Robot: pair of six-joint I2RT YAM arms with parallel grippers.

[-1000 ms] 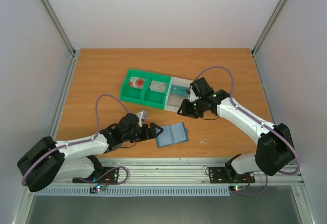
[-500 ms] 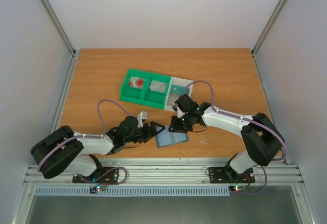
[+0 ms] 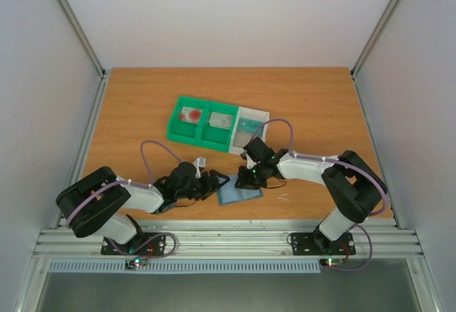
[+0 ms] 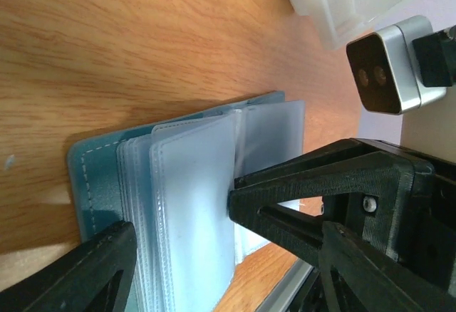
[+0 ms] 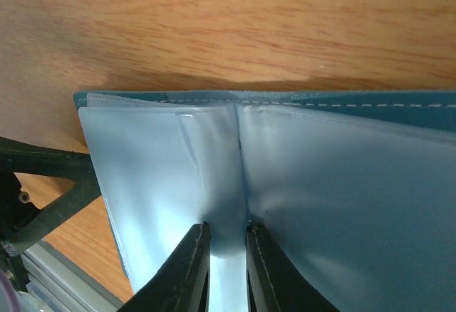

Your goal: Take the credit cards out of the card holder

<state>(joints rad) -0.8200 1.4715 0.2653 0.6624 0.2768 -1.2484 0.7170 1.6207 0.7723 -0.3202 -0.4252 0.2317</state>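
Observation:
The dark teal card holder (image 3: 240, 193) lies open on the table near the front edge, its pale blue sleeves up. My left gripper (image 3: 219, 182) is open at its left side. In the left wrist view (image 4: 174, 219) the jaws straddle the left stack of sleeves (image 4: 192, 205), one fingertip touching a sleeve edge. My right gripper (image 3: 247, 179) is down on the holder's centre fold. In the right wrist view (image 5: 228, 237) its jaws stand almost together with a strip of sleeve between them. Three credit cards lie in the tray: white-pink (image 3: 190, 115), grey (image 3: 221, 120), teal (image 3: 249, 124).
The green tray (image 3: 201, 137) with a white end compartment (image 3: 246, 139) stands behind the holder, mid-table. The metal rail (image 3: 228, 237) runs along the front edge close to the holder. The right wrist's silver camera (image 4: 388, 70) is close to my left gripper.
My right gripper has moved from the tray's white compartment down onto the open holder. My left gripper has stayed at the holder's left side.

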